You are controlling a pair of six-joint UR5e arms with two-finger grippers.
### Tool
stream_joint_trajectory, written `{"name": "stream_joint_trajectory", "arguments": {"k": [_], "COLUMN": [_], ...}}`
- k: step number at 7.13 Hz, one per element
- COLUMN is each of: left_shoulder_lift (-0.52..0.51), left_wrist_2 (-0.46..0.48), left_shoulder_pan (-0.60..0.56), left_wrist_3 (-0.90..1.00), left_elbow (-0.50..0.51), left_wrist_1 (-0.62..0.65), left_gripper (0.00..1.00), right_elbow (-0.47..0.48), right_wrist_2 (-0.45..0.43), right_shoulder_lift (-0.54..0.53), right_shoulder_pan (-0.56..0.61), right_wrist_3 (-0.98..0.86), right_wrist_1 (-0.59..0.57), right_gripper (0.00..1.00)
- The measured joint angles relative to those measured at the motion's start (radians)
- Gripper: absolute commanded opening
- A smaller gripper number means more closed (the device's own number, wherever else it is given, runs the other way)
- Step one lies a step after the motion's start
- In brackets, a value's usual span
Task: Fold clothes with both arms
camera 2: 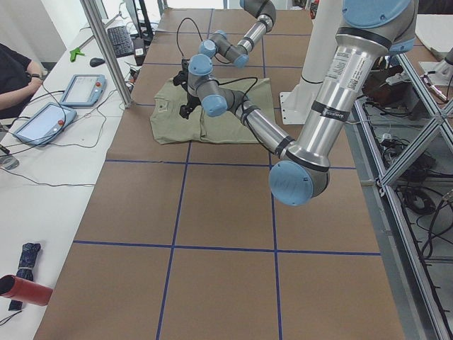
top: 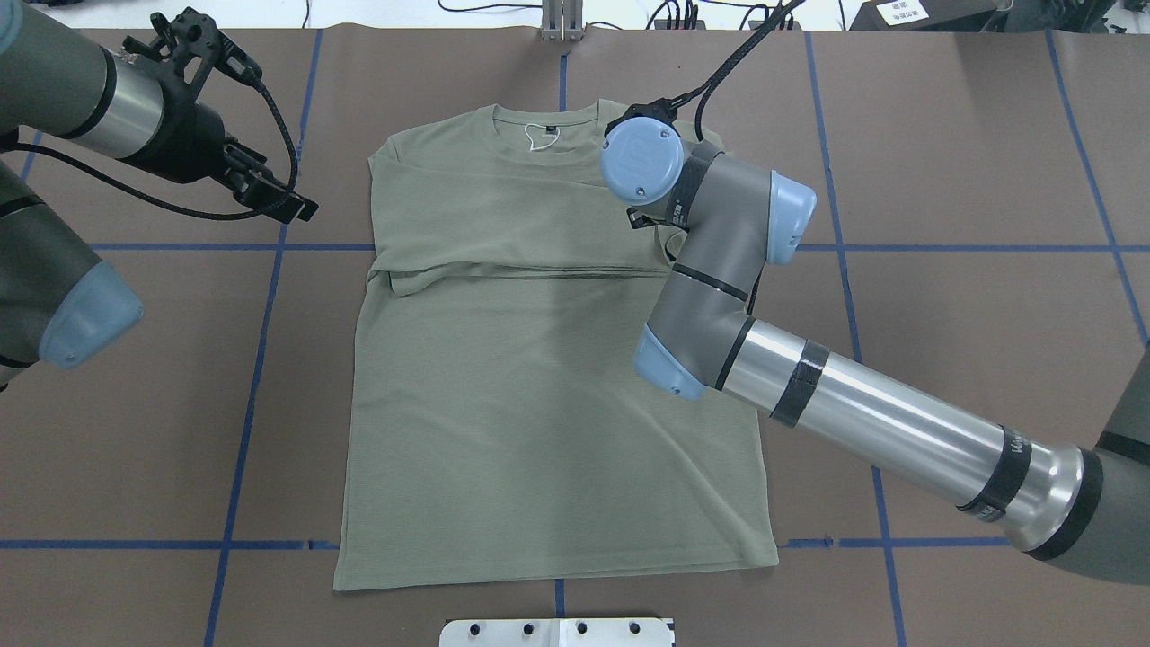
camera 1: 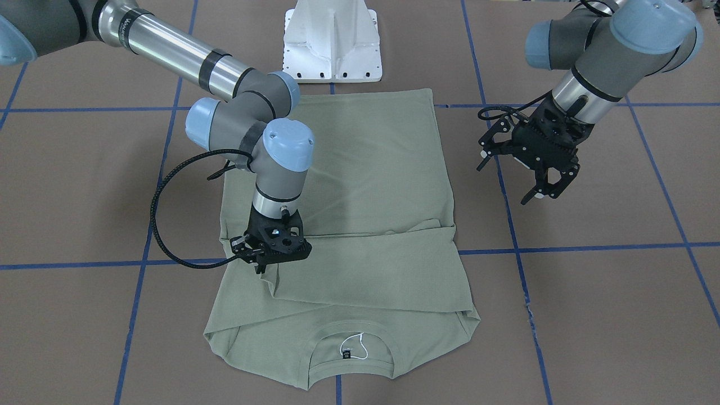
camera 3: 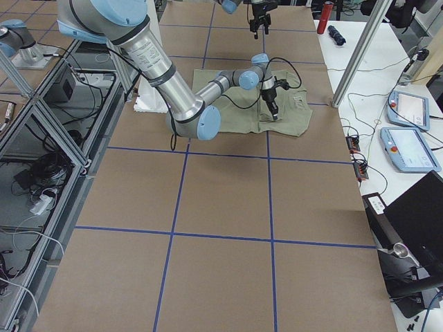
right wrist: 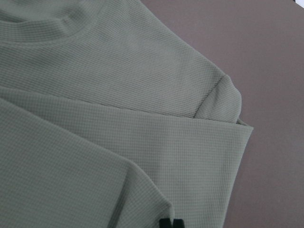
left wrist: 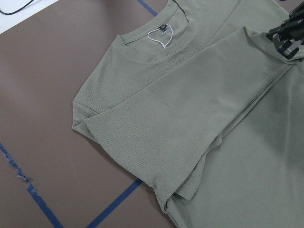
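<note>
One sage-green shirt (camera 1: 365, 169) lies flat on the brown counter (camera 1: 590, 315), its cloth folded across its chest.

Its cloth is a fine, grid-like knit. The ribbed round neck carries a small dark label (camera 1: 346, 355) and a white string loop (camera 1: 360, 342) and points away from the robot's white pedestal (camera 1: 332, 39). The right claw (camera 1: 262, 269) stands upright on the folded part, fingers drawn together on a pinch of cloth. The left claw (camera 1: 503, 184) hangs above bare counter just beside the shirt, spread wide and holding nothing. Blue tape lines (camera 1: 562, 247) divide the matte surface into squares. Beyond the neck end stand a white side counter with two tablets (camera 2: 83, 90) and aluminium posts (camera 2: 106, 49).
</note>
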Motion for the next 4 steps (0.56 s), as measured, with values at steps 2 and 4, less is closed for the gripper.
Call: {"name": "stream_joint_trajectory", "arguments": {"k": [2, 4], "left_shoulder_lift": [0.000, 0.000], "left_wrist_2": [0.000, 0.001], "left_shoulder_pan": [0.000, 0.000], "left_wrist_3": [-0.004, -0.006], "left_elbow": [-0.001, -0.001], "left_wrist_1": [0.000, 0.000], "left_gripper": [1.00, 1.00], "right_elbow": [0.002, 0.001], "right_wrist_2": [-0.001, -0.003], "right_shoulder_lift": [-0.018, -0.025], "right_shoulder_pan": [0.018, 0.023], "right_wrist_3": [-0.035, -0.036], "right_wrist_1": [0.003, 0.009], "right_gripper": [0.00, 1.00]}}
